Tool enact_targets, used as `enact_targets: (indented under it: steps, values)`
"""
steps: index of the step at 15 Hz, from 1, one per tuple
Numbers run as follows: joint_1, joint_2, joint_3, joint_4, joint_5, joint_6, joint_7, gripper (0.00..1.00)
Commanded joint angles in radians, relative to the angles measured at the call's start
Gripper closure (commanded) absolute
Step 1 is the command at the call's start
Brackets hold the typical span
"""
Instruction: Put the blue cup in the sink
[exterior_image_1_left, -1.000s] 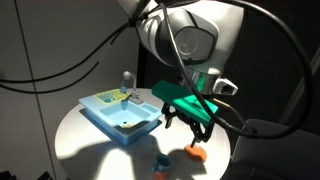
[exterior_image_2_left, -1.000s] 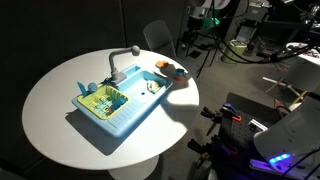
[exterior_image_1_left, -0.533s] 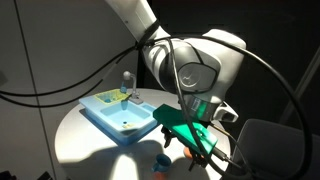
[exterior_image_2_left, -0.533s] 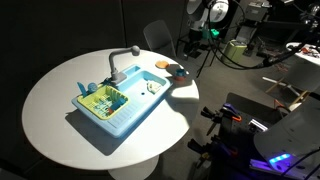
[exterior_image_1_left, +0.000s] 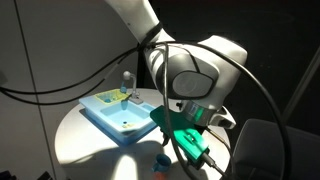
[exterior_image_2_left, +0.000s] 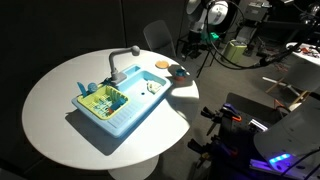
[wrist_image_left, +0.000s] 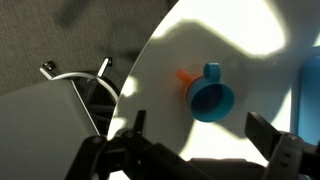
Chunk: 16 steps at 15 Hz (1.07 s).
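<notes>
Pincer (wrist_image_left: 195, 128) gapes wide, empty, above the blue cup (wrist_image_left: 211, 100); the sink (wrist_image_left: 314, 80) is cut off at right.

No text, label, brand, number or sign can be read in any of the views. The pictures are small and dim, and every surface in them appears plain at this size.

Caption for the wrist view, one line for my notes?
Open gripper hovers over the blue cup, which sits on an orange cup.
</notes>
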Motion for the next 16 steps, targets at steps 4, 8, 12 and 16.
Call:
enact_targets:
  steps: [4,8,12,16]
  values:
    - [0.000,0.000,0.003,-0.011,0.048,0.007,0.189,0.00]
    - [0.008,0.016,-0.011,0.002,0.028,-0.022,0.322,0.00]
    - [0.010,0.041,-0.012,0.018,0.024,-0.051,0.394,0.00]
    - [0.013,0.063,-0.014,0.027,0.022,-0.066,0.443,0.00]
